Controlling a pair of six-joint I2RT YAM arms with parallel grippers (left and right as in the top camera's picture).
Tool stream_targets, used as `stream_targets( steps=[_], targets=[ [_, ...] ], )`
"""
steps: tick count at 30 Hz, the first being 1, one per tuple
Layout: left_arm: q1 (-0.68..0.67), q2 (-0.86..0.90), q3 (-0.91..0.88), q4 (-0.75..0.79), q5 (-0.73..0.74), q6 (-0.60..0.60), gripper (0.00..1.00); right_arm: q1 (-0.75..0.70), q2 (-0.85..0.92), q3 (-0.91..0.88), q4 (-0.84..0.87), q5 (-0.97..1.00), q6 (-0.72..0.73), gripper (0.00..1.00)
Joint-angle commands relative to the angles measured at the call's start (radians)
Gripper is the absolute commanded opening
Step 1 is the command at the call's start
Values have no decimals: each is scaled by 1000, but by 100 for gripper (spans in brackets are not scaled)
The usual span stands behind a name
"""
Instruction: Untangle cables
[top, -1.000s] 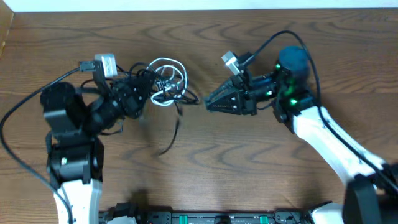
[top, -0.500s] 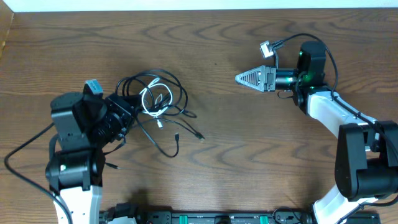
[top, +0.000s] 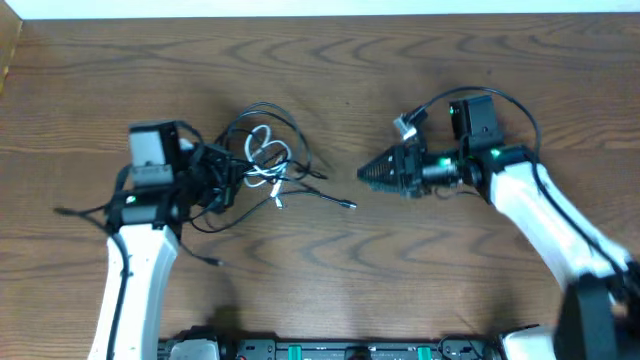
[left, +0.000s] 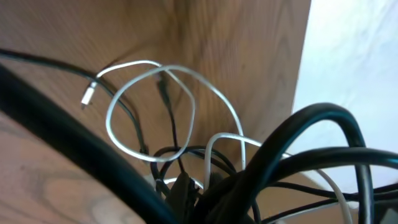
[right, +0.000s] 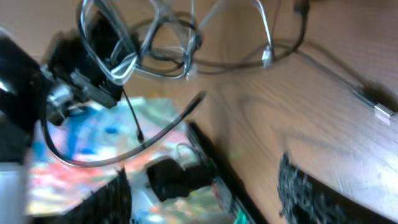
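Cables (top: 265, 155) bunched in shut L jaws; R jaws apart, nearby.

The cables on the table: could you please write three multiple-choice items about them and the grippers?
1. Where do the cables lie? A) against the left gripper B) far right C) top-left corner
2. Their colours? A) red, blue B) black, white C) all yellow
3. The right gripper is: A) shut on a plug B) out of view C) open, empty
Key: 1 A, overhead the tangle meets that gripper; 2 B, the left wrist view shows both; 3 C, its fingers stand apart, nothing between.
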Motion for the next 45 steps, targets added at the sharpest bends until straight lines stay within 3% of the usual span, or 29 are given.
stream_targets(
  steps=[1, 7, 10, 14, 18, 27, 36, 42, 45],
  targets=[
    [-66, 39, 9, 30, 2, 9, 8, 51, -133, 8, -21, 104, -111, 71],
    [-175, 60, 9, 43, -23, 109, 8, 127, -236, 8, 59, 183, -181, 75],
    [-221, 60, 9, 43, -26, 188, 8, 163, -231, 8, 72, 290, -128, 68],
    [-267, 60, 9, 58, -26, 382, 7, 186, -220, 8, 137, 322, 43, 51],
    [-282, 60, 9, 89, -21, 413, 8, 187, -218, 8, 145, 392, 301, 51],
    [-299, 60, 9, 192, 12, 451, 8, 220, -216, 8, 153, 481, 635, 31],
    [-397, 60, 9, 238, -27, 451, 8, 250, -205, 8, 180, 653, 767, 37],
    [-409, 60, 9, 238, -47, 477, 7, 235, -205, 8, 205, 709, 773, 38],
    [-409, 60, 9, 239, -98, 476, 7, 203, -205, 8, 193, 687, 773, 44]
  ],
)
